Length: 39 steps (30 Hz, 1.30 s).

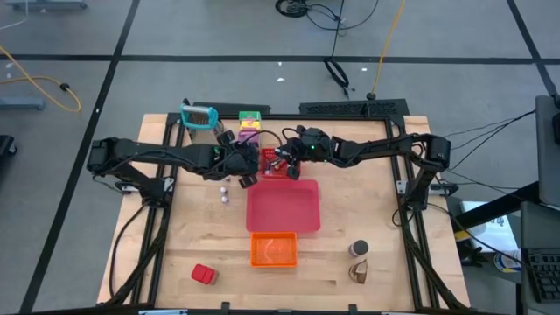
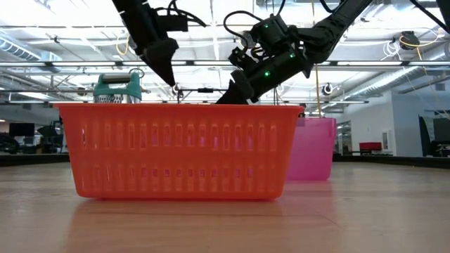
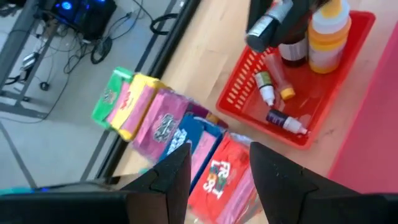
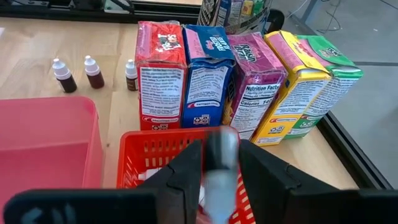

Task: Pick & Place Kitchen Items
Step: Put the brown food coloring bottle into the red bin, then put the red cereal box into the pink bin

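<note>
Five food boxes stand in a row on their bases at the far edge: green (image 4: 323, 81), yellow (image 4: 289, 87), purple (image 4: 255, 78), blue (image 4: 208, 71) and red (image 4: 161, 74). My left gripper (image 3: 217, 180) hangs open above the red box (image 3: 217, 171), one finger on each side of it. My right gripper (image 4: 219, 168) is shut on a small bottle (image 4: 221, 155) over the small red basket (image 1: 280, 166). That basket holds a yellow squeeze bottle (image 3: 328, 34) and several little dropper bottles (image 3: 273, 93). Three tiny bottles (image 4: 93, 71) stand on the table nearby. My right gripper pinches the small bottle (image 3: 264, 28) between its two fingers, which lie across its body. The bottle is lifted clear above the red basket's far wall (image 4: 168, 146). Which end of the bottle the fingers have, I cannot tell.
A pink tray (image 1: 283, 207) lies just near of the red basket, and an orange basket (image 1: 274, 249) near of that. A red block (image 1: 203, 274), a jar (image 1: 359, 249) and a brown piece (image 1: 359, 273) sit toward the near edge. The teal-handled grater (image 1: 199, 116) stands beside the boxes.
</note>
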{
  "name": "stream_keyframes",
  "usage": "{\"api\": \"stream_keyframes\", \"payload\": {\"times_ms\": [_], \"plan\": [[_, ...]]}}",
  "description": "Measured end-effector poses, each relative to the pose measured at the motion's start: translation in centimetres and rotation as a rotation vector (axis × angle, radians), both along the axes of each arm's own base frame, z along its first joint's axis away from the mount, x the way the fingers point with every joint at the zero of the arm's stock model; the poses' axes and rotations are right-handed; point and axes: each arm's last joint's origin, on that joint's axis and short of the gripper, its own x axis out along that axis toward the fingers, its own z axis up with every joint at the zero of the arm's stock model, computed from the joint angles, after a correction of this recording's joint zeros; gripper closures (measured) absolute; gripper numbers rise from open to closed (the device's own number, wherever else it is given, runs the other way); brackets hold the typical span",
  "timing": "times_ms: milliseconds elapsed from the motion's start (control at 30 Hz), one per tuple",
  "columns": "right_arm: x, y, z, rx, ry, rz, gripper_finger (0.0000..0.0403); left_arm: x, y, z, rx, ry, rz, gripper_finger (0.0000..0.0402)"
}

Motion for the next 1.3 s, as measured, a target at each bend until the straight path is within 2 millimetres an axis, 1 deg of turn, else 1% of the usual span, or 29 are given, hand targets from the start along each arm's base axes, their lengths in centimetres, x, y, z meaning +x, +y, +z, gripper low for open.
{"api": "stream_keyframes", "payload": {"times_ms": [200, 367, 467, 567, 667, 867, 1033, 1100, 1167, 1300], "plan": [[0.0, 0.0, 0.0, -0.005, 0.0, 0.002, 0.0275, -0.6, -0.6, 0.2, -0.013, -0.002, 0.02, 0.0236], [0.0, 0.1, 0.0, -0.007, 0.0, 0.004, 0.0258, -1.4, -0.8, -0.1, 0.021, 0.06, 0.074, 0.0236], [-0.1, 0.2, 0.4, -0.011, -0.002, 0.009, 0.0253, -2.0, -0.7, -1.0, 0.043, 0.089, 0.123, 0.0236], [0.0, 0.4, 0.4, -0.022, -0.001, 0.018, 0.0252, -3.2, -0.7, -1.8, 0.039, 0.095, 0.146, 0.0236], [0.0, 0.5, 0.4, -0.022, -0.001, 0.022, 0.0253, -4.3, -0.8, -3.1, 0.021, 0.09, 0.179, 0.0236], [0.1, 0.7, 0.4, -0.031, -0.007, 0.03, 0.0251, -6.5, -1.4, -4.7, 0.0, 0.018, 0.205, 0.0236], [0.2, 0.9, 0.5, -0.035, -0.013, 0.036, 0.025, -8.3, -1.9, -5.4, -0.005, -0.118, 0.187, 0.0232], [0.2, 0.9, 0.5, -0.035, -0.012, 0.036, 0.025, -9.0, -1.9, -6.0, -0.007, -0.162, 0.184, 0.0224], [0.1, 0.9, 0.4, -0.033, -0.005, 0.036, 0.025, -9.3, -1.9, -6.3, -0.01, -0.237, 0.182, 0.0212], [0.1, 0.9, 0.4, -0.032, -0.005, 0.036, 0.025, -9.7, -1.8, -7.6, -0.003, -0.318, 0.182, 0.018]]}}
